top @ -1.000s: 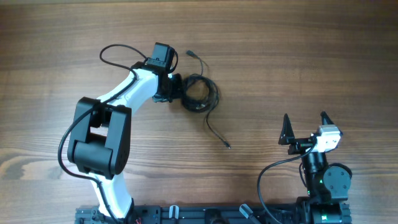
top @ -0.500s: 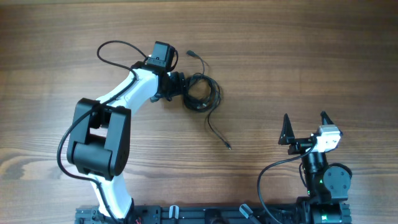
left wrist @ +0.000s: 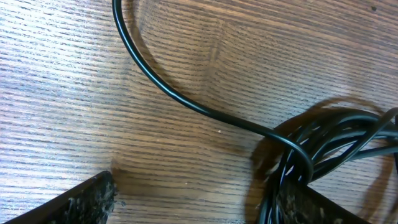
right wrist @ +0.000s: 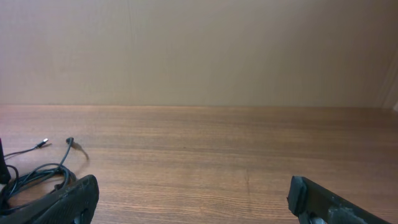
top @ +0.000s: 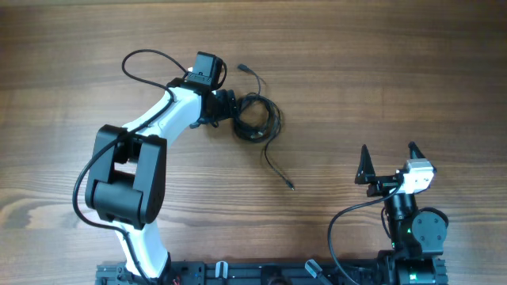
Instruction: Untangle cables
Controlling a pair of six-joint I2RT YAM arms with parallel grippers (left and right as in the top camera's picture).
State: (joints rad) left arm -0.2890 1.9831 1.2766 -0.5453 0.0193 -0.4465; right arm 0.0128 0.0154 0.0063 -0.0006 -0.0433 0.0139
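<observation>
L gripper [left wrist: 196, 196] spread by cables [left wrist: 329, 140] — wrist-only.

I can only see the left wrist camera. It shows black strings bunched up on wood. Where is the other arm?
Observer: The right gripper sits by its base at the right side of the wooden table. Its jaws are open, and it is well apart from the bundle of thin black cables.
Operator: Do any strings stick out of the bunch?
Observer: Yes. One loose end trails out of the bundle across the wood, toward the right arm's side.
Operator: Is there another end?
Observer: A second plug end lies on the far side of the bundle, just past the left gripper.
</observation>
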